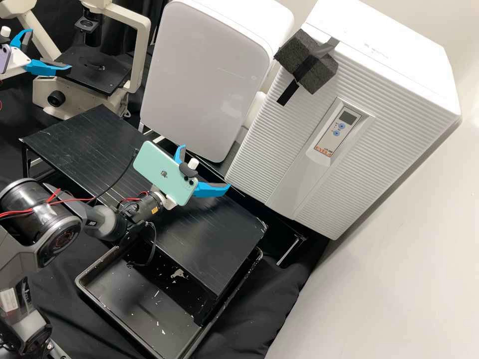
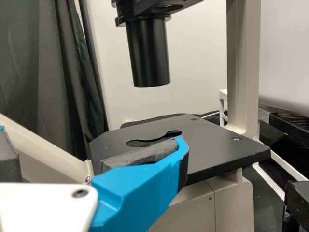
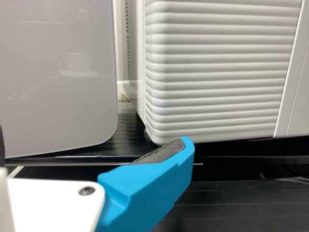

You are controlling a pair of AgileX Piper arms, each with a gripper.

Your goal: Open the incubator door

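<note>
The white incubator (image 1: 299,129), with a ribbed front door and a small control panel (image 1: 338,129), stands at the right of the high view, door closed. Grey foam blocks (image 1: 312,65) with black tape sit at its upper edge. My right gripper (image 1: 205,167) is open and empty, in front of the incubator's lower left corner and apart from it. In the right wrist view, the ribbed door (image 3: 217,72) rises beyond my right gripper (image 3: 94,145). My left gripper (image 1: 50,49) stands open and empty by the microscope; the left wrist view shows my left gripper (image 2: 91,150) before the stage.
A second white cabinet (image 1: 204,75) with a smooth grey front is left of the incubator. Below both are a black slatted platform (image 1: 214,234) and a black tray (image 1: 107,299). The microscope (image 1: 95,70) stands at the upper left. A green phone (image 1: 162,172) is mounted on the right arm.
</note>
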